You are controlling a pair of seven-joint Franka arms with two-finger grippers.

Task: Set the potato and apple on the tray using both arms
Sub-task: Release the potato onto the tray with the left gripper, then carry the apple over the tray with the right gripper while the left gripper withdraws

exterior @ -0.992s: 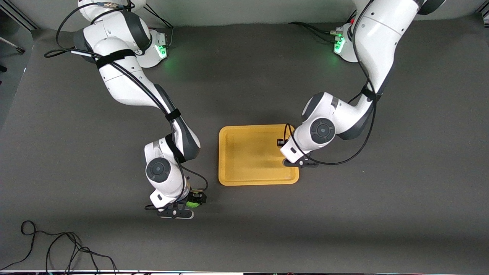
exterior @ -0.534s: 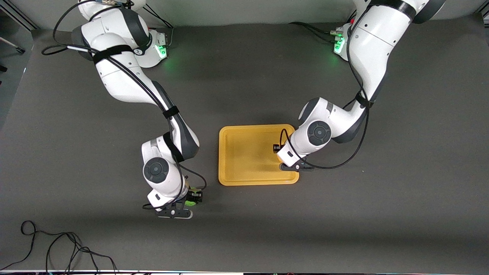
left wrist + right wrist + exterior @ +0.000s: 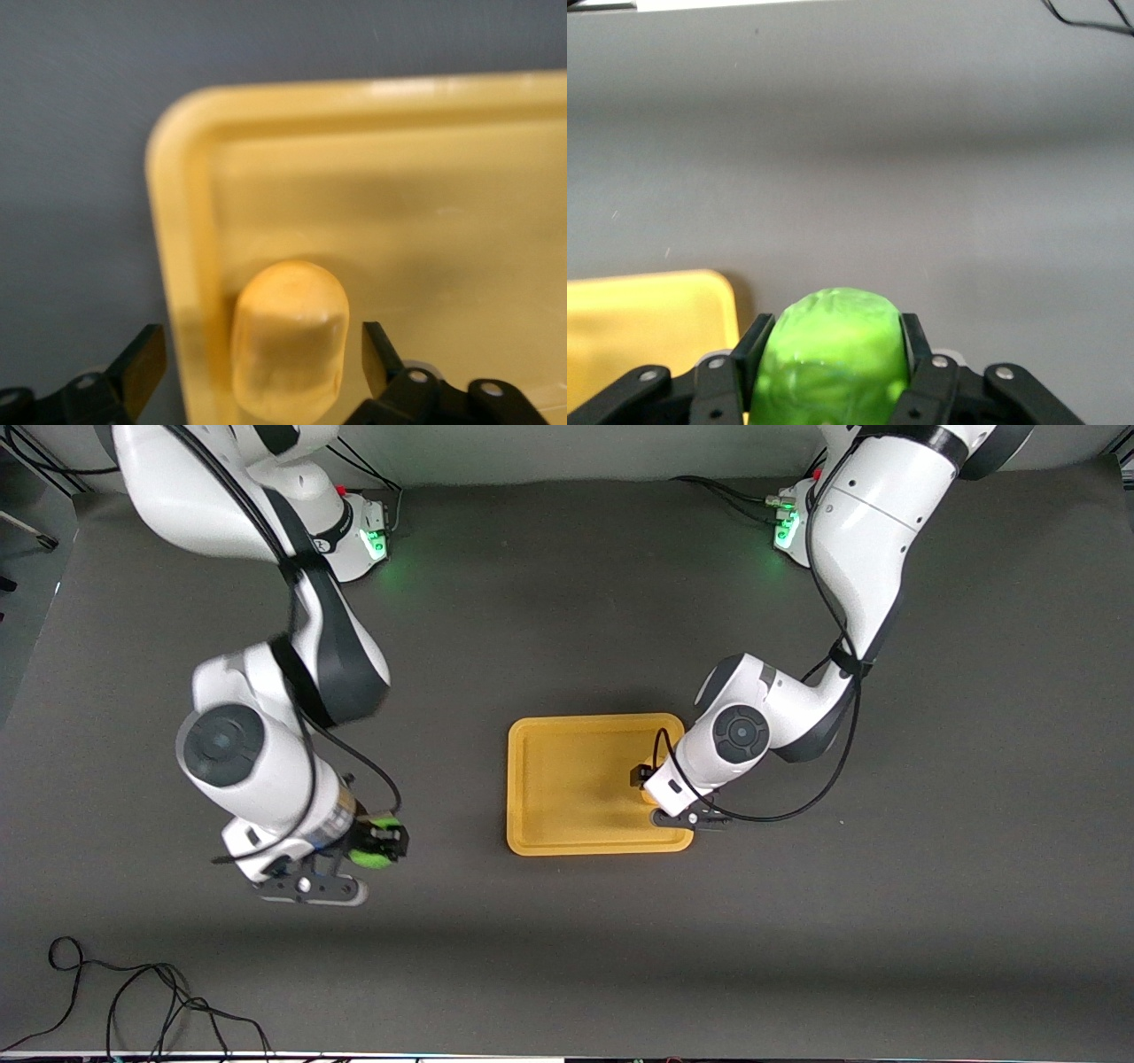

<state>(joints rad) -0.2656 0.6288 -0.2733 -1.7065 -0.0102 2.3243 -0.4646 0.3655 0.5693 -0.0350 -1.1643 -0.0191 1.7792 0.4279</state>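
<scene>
The yellow-orange tray [image 3: 567, 779] lies mid-table. My left gripper [image 3: 640, 779] is low over the tray's corner nearest the front camera at the left arm's end. In the left wrist view the potato [image 3: 290, 345] lies in the tray [image 3: 399, 204] next to its rim. The left gripper [image 3: 260, 354] is open around it, its fingers [image 3: 142, 363] apart from the potato on both sides. In the front view the hand hides the potato. My right gripper [image 3: 376, 846] is shut on the green apple [image 3: 370, 854] and holds it above bare table, toward the right arm's end from the tray. The apple [image 3: 833, 354] fills the jaws.
A loose black cable [image 3: 133, 1001] loops on the dark table near the front camera at the right arm's end. The tray's corner [image 3: 647, 328] shows in the right wrist view beside the held apple.
My right arm has risen with the apple and swung toward its own end of the table, away from the tray. My left gripper has shifted slightly toward the tray's near corner.
</scene>
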